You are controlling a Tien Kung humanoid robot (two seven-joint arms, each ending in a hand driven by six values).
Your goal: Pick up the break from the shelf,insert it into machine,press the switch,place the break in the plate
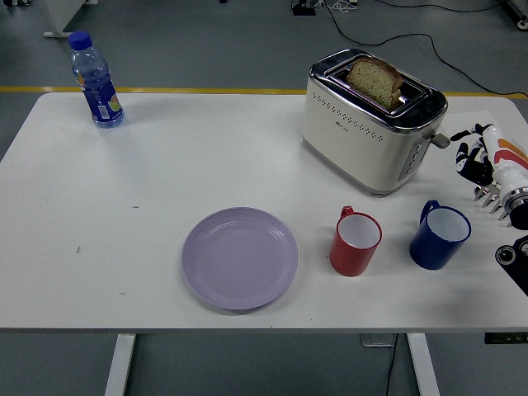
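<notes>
Bread slice [375, 79] upright in toaster [371, 121] slot, crust poking out. My right robot hand [474, 154] just right of toaster, level with side lever [440, 139], to its right; fingers partly hidden, cannot tell if clenched. Lever press likely next. Left out of view.

The right arm [513, 186] comes in from the right edge over the table, wrist white with orange. Its black right hand [472, 157] points left, cannot tell if its fingers are clenched.
</notes>
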